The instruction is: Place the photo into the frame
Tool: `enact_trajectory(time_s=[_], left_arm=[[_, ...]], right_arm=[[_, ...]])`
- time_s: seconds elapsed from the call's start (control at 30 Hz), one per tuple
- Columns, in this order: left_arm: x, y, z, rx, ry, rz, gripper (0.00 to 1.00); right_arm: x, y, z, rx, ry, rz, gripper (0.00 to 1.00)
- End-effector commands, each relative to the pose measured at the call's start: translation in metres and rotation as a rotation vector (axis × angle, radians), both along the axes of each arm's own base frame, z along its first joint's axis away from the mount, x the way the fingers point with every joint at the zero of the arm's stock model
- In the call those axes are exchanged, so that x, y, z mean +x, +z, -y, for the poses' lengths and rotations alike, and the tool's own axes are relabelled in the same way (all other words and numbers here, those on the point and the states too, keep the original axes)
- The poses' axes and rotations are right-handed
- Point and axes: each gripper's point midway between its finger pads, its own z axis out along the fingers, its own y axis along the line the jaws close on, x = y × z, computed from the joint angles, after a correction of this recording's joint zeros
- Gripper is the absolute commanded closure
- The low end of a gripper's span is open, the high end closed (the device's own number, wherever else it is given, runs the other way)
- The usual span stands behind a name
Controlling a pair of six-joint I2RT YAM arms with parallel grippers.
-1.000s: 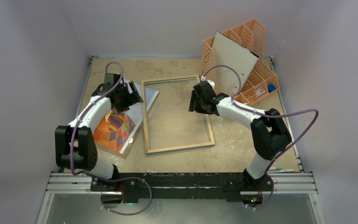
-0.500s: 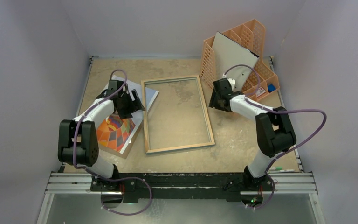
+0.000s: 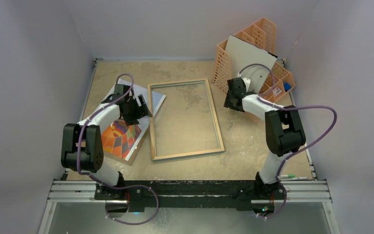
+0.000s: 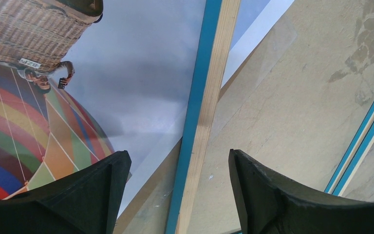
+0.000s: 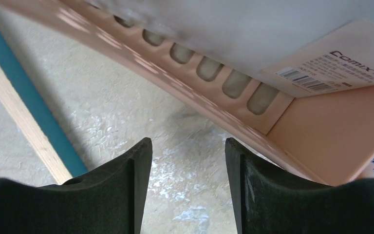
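Observation:
The frame (image 3: 185,119) lies flat mid-table, wood back rim up, blue edge showing in the left wrist view (image 4: 202,112). The balloon photo (image 3: 121,134) lies left of it on a brown backing, its right edge tucked under the frame's left rail; it shows in the left wrist view (image 4: 78,83). My left gripper (image 3: 143,105) is open, its jaws either side of that left rail (image 4: 179,161), not touching it. My right gripper (image 3: 230,100) is open and empty over bare table (image 5: 187,151), between the frame's right rail (image 5: 24,105) and the orange organiser.
An orange lattice organiser (image 3: 243,53) stands at the back right with a grey-white board (image 3: 246,56) leaning in it; its wall is close to my right fingers (image 5: 209,73). A pen lies at the table's near right edge (image 3: 289,176).
My right gripper has moved from over the frame's right rail back and right to beside the organiser. My left gripper has shifted slightly down over the frame's left rail.

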Motion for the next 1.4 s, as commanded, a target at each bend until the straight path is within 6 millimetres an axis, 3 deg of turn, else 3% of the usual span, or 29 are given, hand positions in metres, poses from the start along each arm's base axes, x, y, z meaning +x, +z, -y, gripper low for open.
enact_trajectory(time_s=[0.0,0.1,0.17,0.37,0.63,0.73,0.9,1.1,1.37], left_arm=[[0.003,0.002,0.005,-0.017,-0.016,0.029,0.23],[0.002,0.000,0.007,-0.023,-0.022,0.026,0.23],[0.002,-0.001,0.009,-0.030,-0.029,0.025,0.23],[0.003,-0.004,0.015,-0.054,-0.046,0.023,0.23],[0.004,0.000,0.003,0.007,-0.006,0.035,0.25],[0.004,0.003,-0.003,0.040,0.010,0.037,0.25],[0.005,0.010,-0.015,0.094,0.053,0.056,0.26],[0.013,0.017,-0.025,0.134,0.112,0.087,0.26],[0.029,0.009,-0.034,0.167,0.182,0.082,0.27]], right_arm=[[0.019,0.035,0.013,0.000,-0.029,0.106,0.40],[0.010,0.038,0.001,0.065,0.025,0.109,0.37],[0.002,0.036,-0.019,0.150,0.114,0.094,0.35],[-0.036,0.016,-0.062,0.313,0.281,0.006,0.31],[-0.064,-0.004,-0.092,0.267,0.368,-0.067,0.31],[-0.072,-0.016,-0.092,0.212,0.358,-0.108,0.35],[-0.088,-0.034,-0.078,0.124,0.318,-0.194,0.50],[-0.109,-0.032,-0.076,0.103,0.387,-0.236,0.77],[-0.149,-0.035,-0.054,0.080,0.369,-0.300,0.83]])
